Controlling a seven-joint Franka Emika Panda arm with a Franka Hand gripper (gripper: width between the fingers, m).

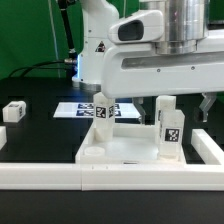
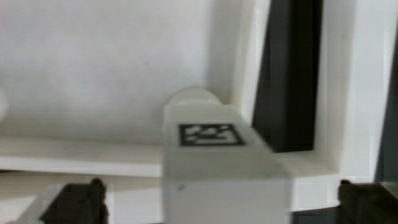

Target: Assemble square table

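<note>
My gripper (image 2: 219,203) is wide open and holds nothing. An upright white tagged leg (image 2: 215,150) stands centred between my fingertips, clear of both, on the square slab (image 1: 130,150).

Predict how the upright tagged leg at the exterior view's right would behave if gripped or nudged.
The leg looks like rigid moulded plastic, so it probably won't flex. Its flat faces should suit the open end effector. Being taller than wide, it may tip if pushed, unless already fixed to the slab.
</note>
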